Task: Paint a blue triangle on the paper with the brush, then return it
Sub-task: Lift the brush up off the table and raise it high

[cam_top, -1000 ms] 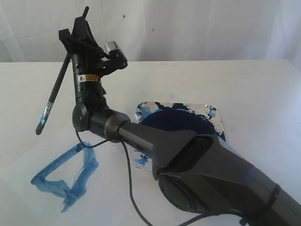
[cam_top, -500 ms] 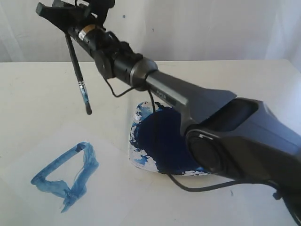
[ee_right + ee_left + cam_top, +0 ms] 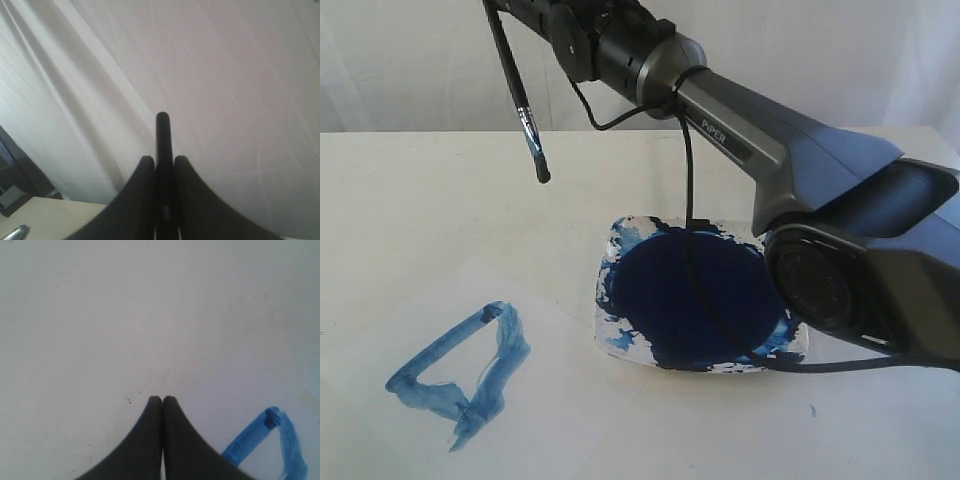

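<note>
High over the table (image 3: pixel 400 200), the right gripper (image 3: pixel 163 160) clamps the brush (image 3: pixel 515 85); the blue triangle (image 3: pixel 508 350) looks done, so return needs lowering.

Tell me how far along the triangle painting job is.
Done: the blue triangle is on the paper. In hand: the right gripper holds the brush in the air, tip down, clear of the paint dish. Left: putting the brush back; the left gripper is shut and empty.

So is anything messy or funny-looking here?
Yes. The blue triangle on the paper is wobbly and blotchy, with a streak trailing off its lower corner, and paint is smeared over the dish rim.
</note>
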### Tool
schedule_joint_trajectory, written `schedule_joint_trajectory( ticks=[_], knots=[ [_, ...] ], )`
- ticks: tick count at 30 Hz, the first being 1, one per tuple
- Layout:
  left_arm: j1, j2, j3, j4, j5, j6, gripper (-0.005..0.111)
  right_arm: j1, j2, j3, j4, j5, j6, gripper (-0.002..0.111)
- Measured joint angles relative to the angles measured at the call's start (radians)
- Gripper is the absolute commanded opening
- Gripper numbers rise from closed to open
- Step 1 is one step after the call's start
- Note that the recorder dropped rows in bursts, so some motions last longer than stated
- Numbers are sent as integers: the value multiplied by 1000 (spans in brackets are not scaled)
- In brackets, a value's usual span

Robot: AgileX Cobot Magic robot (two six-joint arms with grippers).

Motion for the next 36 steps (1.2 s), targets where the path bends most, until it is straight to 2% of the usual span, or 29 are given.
schedule_joint_trajectory(
  ticks=[6,9,17,27,36],
  knots=[
    [-73,49,0,-158,30,231,0,-16,0,0,0,9,5,0],
    [-95,61,0,-197,36,287,0,-32,0,0,0,9,5,0],
    [-104,71,0,-223,40,311,0,-69,0,0,0,53,5,0],
    [-104,71,0,-228,34,313,0,-115,-7,2,0,297,5,0],
    [-104,83,0,-236,28,313,0,-143,-69,6,-2,474,-106,0]
  ],
)
